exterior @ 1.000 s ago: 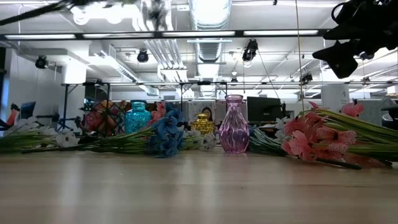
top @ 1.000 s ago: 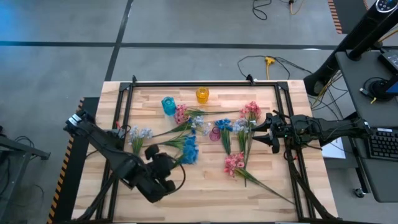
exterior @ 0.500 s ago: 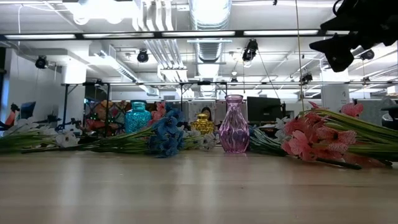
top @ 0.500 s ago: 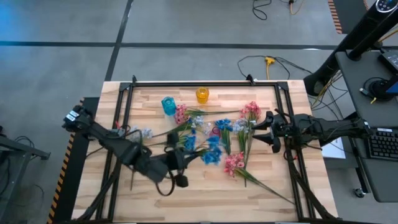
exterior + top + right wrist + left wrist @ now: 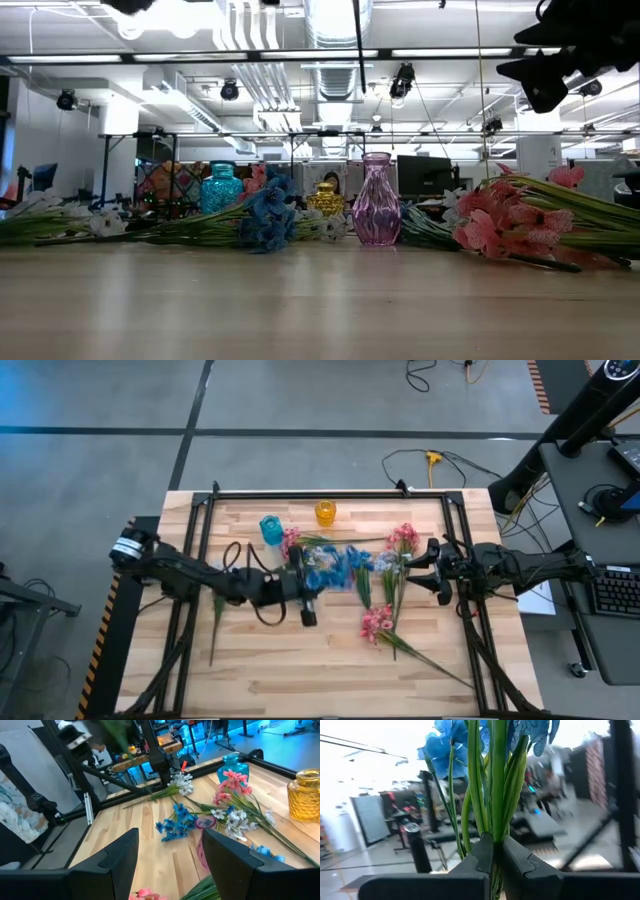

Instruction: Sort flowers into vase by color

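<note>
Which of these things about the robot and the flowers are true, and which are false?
1. The left hand is shut on the green stems of a bright blue flower spray. True.
2. The right hand grips a pink flower. False: it is open and empty, near the table's right side.
3. The tall pink glass vase stands upright on the wooden table. True.
4. The small amber glass vase is full of flowers. False: no flowers show in it.

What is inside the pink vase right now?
Nothing shows in the pink vase: no stems rise from its mouth in the low view. From above, the carried blue flowers cover it.
</note>
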